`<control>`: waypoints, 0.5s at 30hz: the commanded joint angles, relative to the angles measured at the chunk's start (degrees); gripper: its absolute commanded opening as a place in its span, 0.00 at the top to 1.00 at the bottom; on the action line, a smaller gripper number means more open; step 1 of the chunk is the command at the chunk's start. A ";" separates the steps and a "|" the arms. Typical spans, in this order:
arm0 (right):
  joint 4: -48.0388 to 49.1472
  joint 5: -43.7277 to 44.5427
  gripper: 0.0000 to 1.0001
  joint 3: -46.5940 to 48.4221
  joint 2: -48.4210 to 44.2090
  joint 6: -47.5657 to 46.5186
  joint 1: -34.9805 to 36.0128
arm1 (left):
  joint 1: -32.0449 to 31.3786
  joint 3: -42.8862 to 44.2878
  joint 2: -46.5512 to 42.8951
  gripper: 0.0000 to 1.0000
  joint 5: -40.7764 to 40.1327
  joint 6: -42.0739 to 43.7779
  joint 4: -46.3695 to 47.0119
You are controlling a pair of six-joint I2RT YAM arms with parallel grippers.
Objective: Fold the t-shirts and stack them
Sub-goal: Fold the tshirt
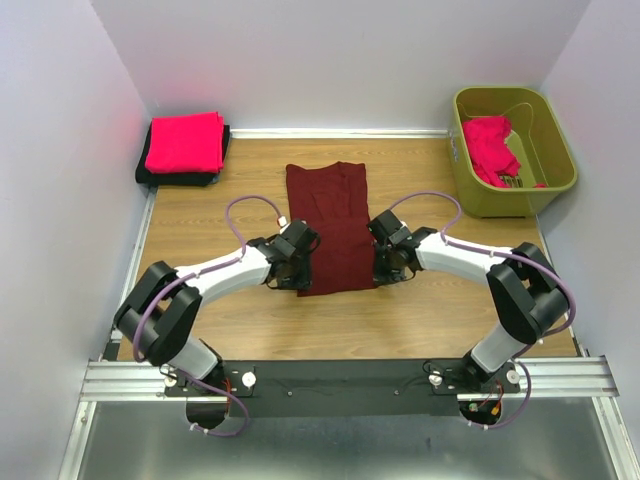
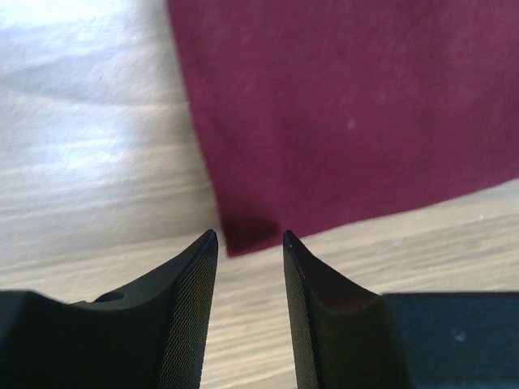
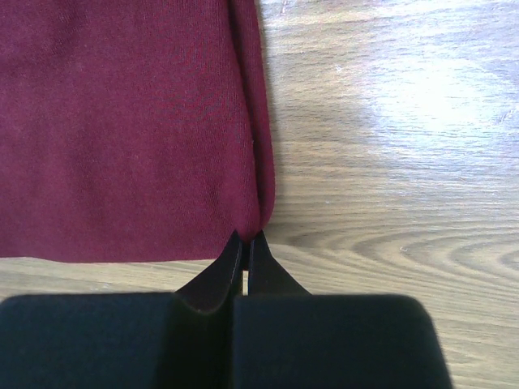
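Maroon t-shirt (image 1: 330, 225) lies flat mid-table (image 1: 200, 215), folded into a long strip running 12 to 6 o'clock.

Left gripper (image 2: 250, 237) is at the strip's 7 o'clock corner. Its fingers are a narrow gap apart and hold nothing. In the left wrist view the cloth corner sits just ahead of the tips, in line with the gap, and the rest of the shirt spreads toward 1 o'clock.

Right gripper (image 3: 246, 237) is at the strip's 5 o'clock corner, with its fingers pressed almost together and only a thin slit showing. The tips touch the folded hem corner. Cannot tell if any cloth is actually pinched. In the right wrist view the shirt fills the area from 9 to 12 o'clock, with bare wood from 1 to 4.

At the table's 10 o'clock corner a folded pinkish-red t-shirt (image 1: 185, 143) rests on a black t-shirt (image 1: 172, 178). At 2 o'clock an olive bin (image 1: 555, 150) holds a crumpled pinkish-red t-shirt (image 1: 488, 148), well apart from both grippers.
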 commanded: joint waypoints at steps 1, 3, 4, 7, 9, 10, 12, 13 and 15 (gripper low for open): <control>-2.09 2.12 0.99 -4.26 3.32 -1.34 0.65 | -1.23 2.85 4.01 0.54 -5.00 -2.17 -2.98; -2.09 2.03 0.99 -4.61 3.06 -1.43 0.65 | -1.67 3.12 5.16 0.54 -5.63 -2.61 -3.95; -2.18 2.12 0.99 -4.87 2.97 -1.60 0.74 | -2.02 3.29 5.60 0.54 -6.07 -2.96 -4.48; -2.09 2.03 0.99 -5.49 2.53 -1.87 0.74 | -3.08 3.29 6.74 0.54 -6.42 -3.93 -4.83; -2.01 2.12 0.99 -5.66 2.27 -1.96 0.65 | -3.78 3.38 7.97 0.54 -6.51 -4.28 -5.18; -2.09 2.03 0.99 -5.67 2.18 -2.13 0.74 | -4.05 3.47 8.50 0.54 -6.68 -4.54 -5.36; -2.01 1.94 0.99 -5.75 2.00 -2.39 0.65 | -4.93 3.65 9.82 0.54 -6.86 -4.98 -5.98; -2.01 1.85 0.99 -5.75 2.00 -2.66 0.74 | -5.28 3.65 10.69 0.54 -6.86 -5.25 -6.24; -2.01 1.94 0.99 -5.58 1.83 -2.84 0.65 | -5.80 3.38 11.40 0.55 -6.86 -5.60 -6.94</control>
